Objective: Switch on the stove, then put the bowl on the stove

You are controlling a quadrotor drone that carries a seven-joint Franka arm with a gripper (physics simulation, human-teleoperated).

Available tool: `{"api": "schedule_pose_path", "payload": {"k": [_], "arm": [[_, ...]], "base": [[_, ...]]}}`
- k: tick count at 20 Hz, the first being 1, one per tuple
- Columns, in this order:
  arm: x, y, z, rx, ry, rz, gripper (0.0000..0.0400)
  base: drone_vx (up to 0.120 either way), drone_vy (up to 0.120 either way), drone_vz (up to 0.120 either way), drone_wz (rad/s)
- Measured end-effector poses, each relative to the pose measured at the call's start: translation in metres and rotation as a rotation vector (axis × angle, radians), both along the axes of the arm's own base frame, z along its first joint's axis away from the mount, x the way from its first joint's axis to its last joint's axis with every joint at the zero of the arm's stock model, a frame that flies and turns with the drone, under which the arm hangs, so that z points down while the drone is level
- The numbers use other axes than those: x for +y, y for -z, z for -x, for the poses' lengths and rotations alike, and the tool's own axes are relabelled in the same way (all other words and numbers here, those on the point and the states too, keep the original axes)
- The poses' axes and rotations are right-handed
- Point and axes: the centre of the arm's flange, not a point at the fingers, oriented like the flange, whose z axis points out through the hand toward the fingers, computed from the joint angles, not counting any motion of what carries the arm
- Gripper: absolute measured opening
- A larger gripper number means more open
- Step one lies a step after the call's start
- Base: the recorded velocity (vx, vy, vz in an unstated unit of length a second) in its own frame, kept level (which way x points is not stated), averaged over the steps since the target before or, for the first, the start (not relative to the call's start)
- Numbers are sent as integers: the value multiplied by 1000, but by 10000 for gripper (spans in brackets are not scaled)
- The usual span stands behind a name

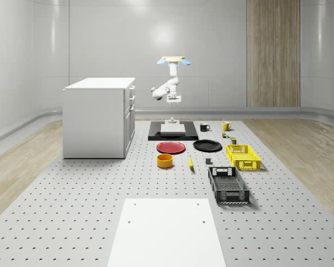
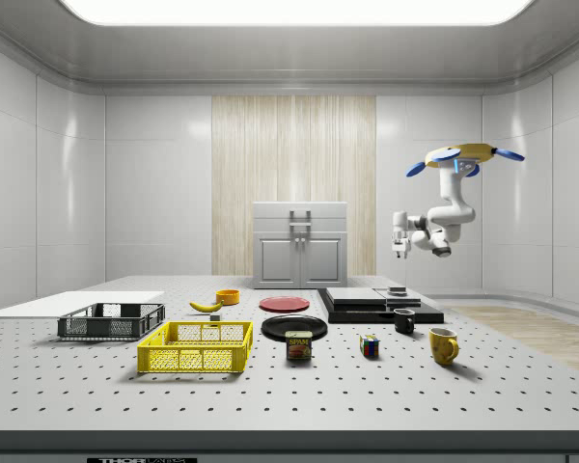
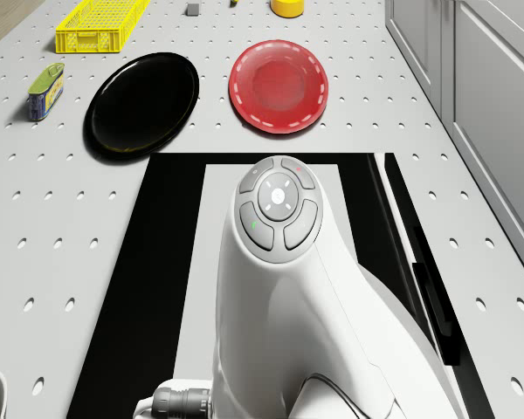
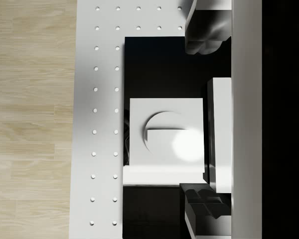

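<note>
The stove [image 1: 173, 132] is a black slab with a pale plate, lying on the table past the plates. Its switch [image 1: 171, 120] is a pale block with a round knob [image 4: 164, 133] at the stove's far end. The drone [image 1: 172, 61] hovers over that far end. My gripper [image 1: 173, 103] hangs open, pointing down, well above the switch and apart from it. In the wrist view both fingers [image 4: 207, 30] stand wide apart over the stove [image 4: 159, 69], beside the block. The yellow bowl [image 1: 165, 161] sits on the table nearer the camera, by the red plate [image 1: 171, 147].
A white cabinet [image 1: 99, 117] stands at the whole-scene view's left of the stove. Black plate [image 1: 207, 146], banana [image 1: 190, 162], yellow basket [image 1: 242, 156], black basket [image 1: 228, 185] and two mugs [image 1: 204, 127] lie to the right. A white sheet [image 1: 166, 231] lies near the front.
</note>
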Motion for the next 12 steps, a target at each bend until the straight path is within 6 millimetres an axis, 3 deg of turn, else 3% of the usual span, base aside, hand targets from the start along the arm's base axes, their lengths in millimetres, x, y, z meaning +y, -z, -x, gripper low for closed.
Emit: {"api": "schedule_pose_path", "payload": {"k": [2,12], "arm": [[-1,0,0,0,0,12,400],[-3,0,0,1,1,34,400]], "base": [[120,0,-120,0],[0,0,-120,0]]}}
